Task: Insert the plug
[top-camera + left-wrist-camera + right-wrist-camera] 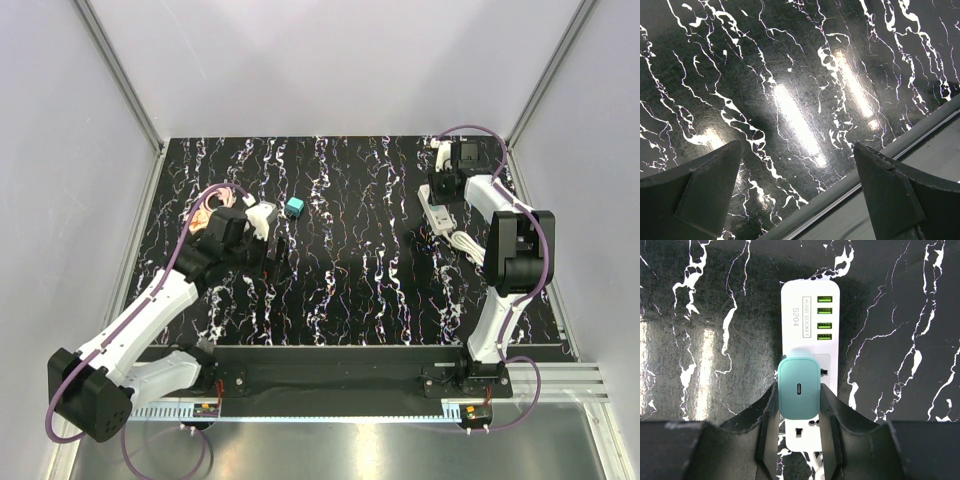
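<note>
The teal-blue plug (294,207) lies alone on the black marbled table, just right of my left gripper (266,238). In the left wrist view my left gripper (797,200) is open and empty over bare table; the plug does not show there. The white power strip (437,213) lies at the far right. In the right wrist view my right gripper (799,440) is shut on a paler mint-green cube (798,388), which sits on the strip's (810,307) socket face just below its green USB ports.
The strip's white cable (466,244) coils toward the right arm. A small orange-pink thing (202,216) lies behind the left arm. A grey rail (880,160) along the table edge crosses the left wrist view. Grey walls enclose the table.
</note>
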`<action>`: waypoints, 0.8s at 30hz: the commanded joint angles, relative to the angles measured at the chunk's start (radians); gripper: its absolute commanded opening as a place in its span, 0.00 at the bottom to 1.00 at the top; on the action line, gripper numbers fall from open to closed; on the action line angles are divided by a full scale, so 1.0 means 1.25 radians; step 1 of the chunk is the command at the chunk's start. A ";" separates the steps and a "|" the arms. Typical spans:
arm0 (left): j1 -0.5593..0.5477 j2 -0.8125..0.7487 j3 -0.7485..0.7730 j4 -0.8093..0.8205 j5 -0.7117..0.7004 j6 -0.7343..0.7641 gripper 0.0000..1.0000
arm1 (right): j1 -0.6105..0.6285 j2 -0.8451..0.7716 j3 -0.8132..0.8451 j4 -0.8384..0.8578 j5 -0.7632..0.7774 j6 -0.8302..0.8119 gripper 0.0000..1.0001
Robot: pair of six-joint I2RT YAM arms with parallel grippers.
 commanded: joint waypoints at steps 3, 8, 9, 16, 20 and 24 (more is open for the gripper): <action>-0.002 -0.013 0.019 0.011 -0.018 0.012 0.99 | -0.004 0.057 -0.038 -0.014 0.007 -0.003 0.00; -0.002 -0.016 0.021 0.011 -0.020 0.012 0.99 | -0.004 0.061 -0.069 -0.018 0.023 -0.003 0.00; -0.002 -0.014 0.021 0.011 -0.021 0.012 0.99 | -0.006 0.066 -0.071 -0.019 0.026 0.002 0.00; -0.003 -0.017 0.022 0.010 -0.021 0.012 0.99 | -0.004 0.069 -0.092 -0.050 0.035 0.001 0.00; -0.002 -0.017 0.019 0.011 -0.020 0.012 0.99 | -0.004 0.091 -0.095 -0.074 0.014 0.012 0.00; -0.003 -0.017 0.021 0.010 -0.022 0.012 0.99 | -0.006 0.108 -0.087 -0.078 0.025 0.027 0.00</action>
